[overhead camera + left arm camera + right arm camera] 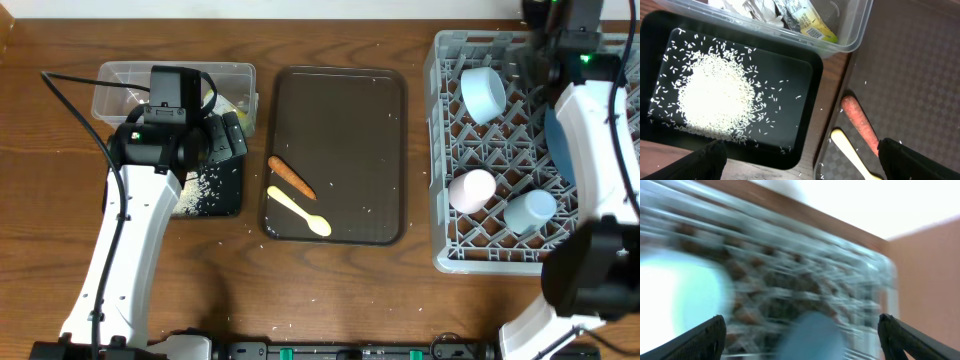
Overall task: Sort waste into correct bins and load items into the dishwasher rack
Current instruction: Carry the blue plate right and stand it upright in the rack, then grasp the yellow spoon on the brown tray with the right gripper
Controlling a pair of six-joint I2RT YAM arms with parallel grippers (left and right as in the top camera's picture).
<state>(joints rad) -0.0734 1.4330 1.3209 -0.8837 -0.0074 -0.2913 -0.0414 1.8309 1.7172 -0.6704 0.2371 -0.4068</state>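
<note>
My left gripper (228,135) (802,162) is open and empty, over the right edge of the black tray (805,75). That tray holds a pile of white rice (715,97) (205,185). The clear tub (120,80) behind it holds crumpled paper (755,7) and the yellow-green packet (812,22). The orange carrot (291,177) (860,122) lies on the brown serving tray. The grey rack (440,150) holds the white bowl (483,93), pink cup (471,190), light blue cup (529,210) and dark blue plate (556,140). My right gripper (538,50) (802,340) is open above the rack; its view is blurred.
The large brown serving tray (350,120) lies between the bins and the rack, with a pale yellow spoon (298,210) (850,150) next to the carrot. Stray rice grains dot the tray and the wooden table (330,300).
</note>
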